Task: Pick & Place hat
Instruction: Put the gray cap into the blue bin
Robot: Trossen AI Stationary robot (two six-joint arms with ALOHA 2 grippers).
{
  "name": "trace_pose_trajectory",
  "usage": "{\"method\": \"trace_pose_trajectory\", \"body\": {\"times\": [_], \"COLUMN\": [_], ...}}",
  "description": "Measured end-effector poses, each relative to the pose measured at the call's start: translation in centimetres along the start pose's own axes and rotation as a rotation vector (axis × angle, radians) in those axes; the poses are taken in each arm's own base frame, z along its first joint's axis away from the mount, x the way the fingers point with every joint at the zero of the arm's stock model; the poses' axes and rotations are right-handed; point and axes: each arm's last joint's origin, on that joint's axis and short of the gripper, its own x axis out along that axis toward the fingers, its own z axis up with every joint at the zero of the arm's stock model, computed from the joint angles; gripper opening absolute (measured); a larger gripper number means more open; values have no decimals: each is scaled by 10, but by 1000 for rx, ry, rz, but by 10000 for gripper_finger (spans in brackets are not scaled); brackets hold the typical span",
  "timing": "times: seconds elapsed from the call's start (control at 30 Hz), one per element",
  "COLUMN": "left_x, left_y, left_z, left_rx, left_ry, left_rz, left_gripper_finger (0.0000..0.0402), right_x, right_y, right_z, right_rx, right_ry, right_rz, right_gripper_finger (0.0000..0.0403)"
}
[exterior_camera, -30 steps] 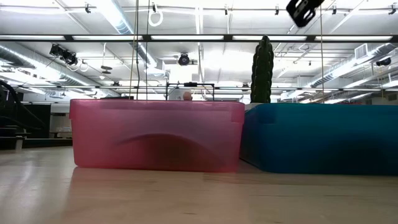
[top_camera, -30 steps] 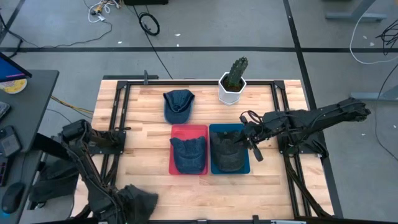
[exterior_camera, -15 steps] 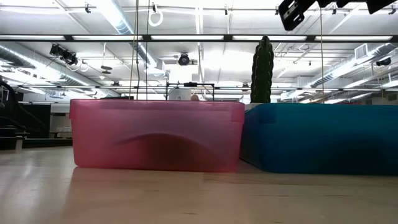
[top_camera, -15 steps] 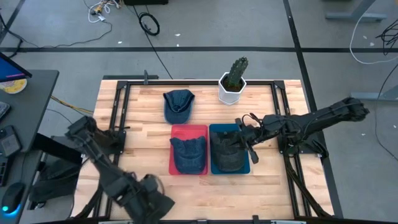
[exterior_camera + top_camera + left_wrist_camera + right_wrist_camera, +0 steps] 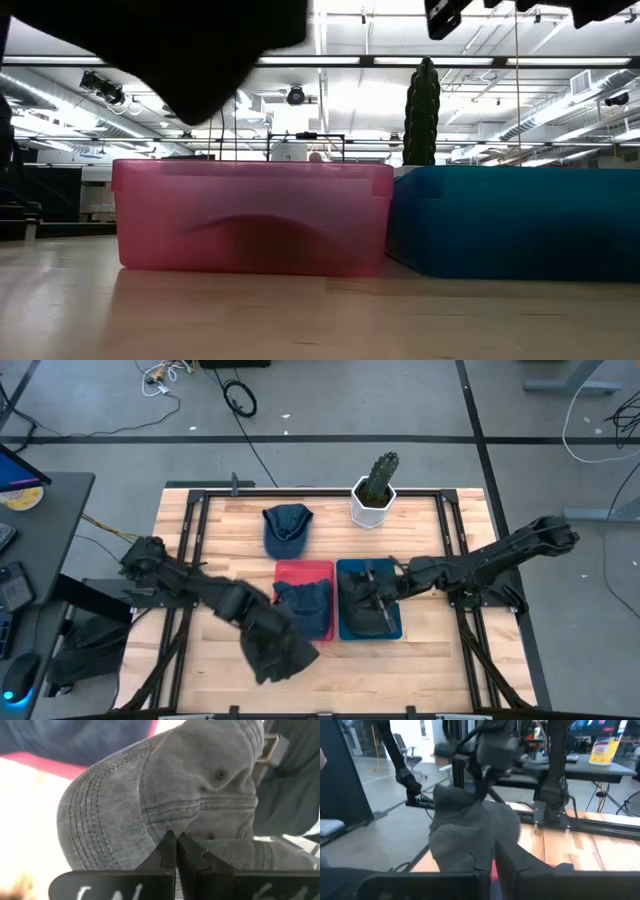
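Hat (image 5: 278, 647), grey, is pinched by the closed left gripper (image 5: 175, 851) near the red bin (image 5: 285, 570); being limp, it could be snagged on the rim, while the right gripper (image 5: 490, 852), closed, is held over the blue bin (image 5: 395, 628).

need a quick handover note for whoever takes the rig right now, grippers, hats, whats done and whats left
Left gripper: shut on the grey hat, carrying it above the table's front, just left of the red bin.
Right gripper: over the blue bin, fingers closed, apparently holding nothing.
Hats: a denim hat lies in the red bin, a dark hat in the blue bin, another denim hat loose on the table at the back, beside the potted cactus.
Done: two hats binned, grey hat picked.
Left: place the grey hat, then likely the loose denim one.
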Motion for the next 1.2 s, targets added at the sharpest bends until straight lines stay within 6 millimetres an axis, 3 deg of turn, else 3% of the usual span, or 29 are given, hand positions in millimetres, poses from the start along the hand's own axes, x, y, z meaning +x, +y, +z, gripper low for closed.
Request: {"method": "trace_pose_trajectory", "body": {"times": [0.13,0.27,0.5,0.63,0.77,0.9,1.2], "left_x": [-2,-3,-4,-3,-4,-4,-5], "left_y": [14,22,25,23,22,21,28], "left_z": [16,24,27,27,30,33,42], "left_rx": [23,64,76,97,116,139,145], "left_ry": [-16,-25,-31,-45,-67,-97,-138], "left_rz": [8,12,14,9,-4,-11,-7], "left_gripper_finger": [1,1,1,1,1,1,1], "right_x": [16,36,63,74,84,99,130], "right_y": [1,2,-1,-1,-2,-4,-3], "right_z": [4,1,-5,-5,-14,-16,-21], "right_rx": [-4,3,-42,-36,-27,-1,1], "right_ry": [37,152,137,44,21,30,184], "right_rz": [8,12,-27,-29,-33,-42,-33], "right_gripper_finger": [24,55,162,228,274,285,264]}}
